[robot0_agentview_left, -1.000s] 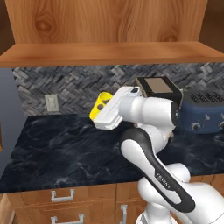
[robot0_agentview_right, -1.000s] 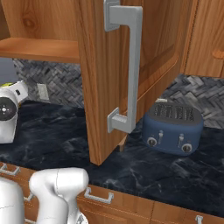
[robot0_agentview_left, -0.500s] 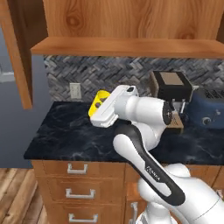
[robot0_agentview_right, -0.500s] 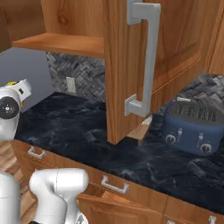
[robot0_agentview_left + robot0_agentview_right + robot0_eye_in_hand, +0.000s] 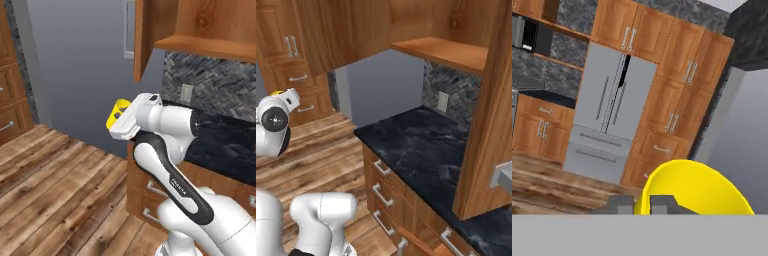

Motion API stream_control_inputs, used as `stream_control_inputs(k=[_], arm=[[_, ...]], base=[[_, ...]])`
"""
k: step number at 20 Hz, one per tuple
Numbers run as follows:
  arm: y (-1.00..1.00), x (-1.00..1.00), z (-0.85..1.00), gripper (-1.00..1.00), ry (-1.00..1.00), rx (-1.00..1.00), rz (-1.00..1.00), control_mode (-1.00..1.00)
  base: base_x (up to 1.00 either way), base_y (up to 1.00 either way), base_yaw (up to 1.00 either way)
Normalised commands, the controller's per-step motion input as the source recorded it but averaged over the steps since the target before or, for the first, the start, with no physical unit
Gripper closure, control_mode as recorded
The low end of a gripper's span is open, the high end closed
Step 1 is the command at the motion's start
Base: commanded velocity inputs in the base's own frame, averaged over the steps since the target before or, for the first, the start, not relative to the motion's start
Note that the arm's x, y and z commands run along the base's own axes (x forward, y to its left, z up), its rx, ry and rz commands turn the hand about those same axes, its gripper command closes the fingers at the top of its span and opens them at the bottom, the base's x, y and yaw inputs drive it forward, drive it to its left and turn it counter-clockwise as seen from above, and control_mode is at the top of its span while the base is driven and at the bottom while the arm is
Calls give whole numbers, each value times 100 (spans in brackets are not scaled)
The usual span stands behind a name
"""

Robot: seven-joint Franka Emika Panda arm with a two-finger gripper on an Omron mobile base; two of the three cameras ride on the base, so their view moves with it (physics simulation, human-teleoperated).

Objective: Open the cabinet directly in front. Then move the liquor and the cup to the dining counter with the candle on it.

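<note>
so the cup (image 5: 694, 192) sits nearest of all in the hand view, its yellow rim rising just past the fingertips (image 5: 662, 204), and the gripper (image 5: 121, 119) is clamped tight on its wall. in the left base view the same yellow tumbler pokes out beyond the white hand, carried high and close in to the arm, probably so it rides steady and clears the furniture while the base travels. the grip looks to be on the rim or side rather than around the whole body, which suits a small light cup.

a little further off, the black counter (image 5: 421, 145) with its drawers lies to the right of the arm, and above it the cabinet (image 5: 446, 52) stands open, one door (image 5: 142, 37) swung out over the counter's end, so that step reads as done. i cannot see the liquor from here.

farthest away, across the wood floor (image 5: 50, 175), the hand faces a grey fridge (image 5: 609, 115) set among tall brown cupboards. the dining counter is not yet ahead, so the carry seems to be midway.
</note>
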Motion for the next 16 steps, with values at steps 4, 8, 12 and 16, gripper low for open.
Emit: stream_control_inputs(k=[4,8,12,16], arm=[[0,0,0,100,0,0,0,100],[0,0,0,100,0,0,0,100],[0,0,0,100,0,0,0,100],[0,0,0,100,0,0,0,100]], base=[[-40,92,76],[-41,100,71],[-13,100,57],[70,57,28]])
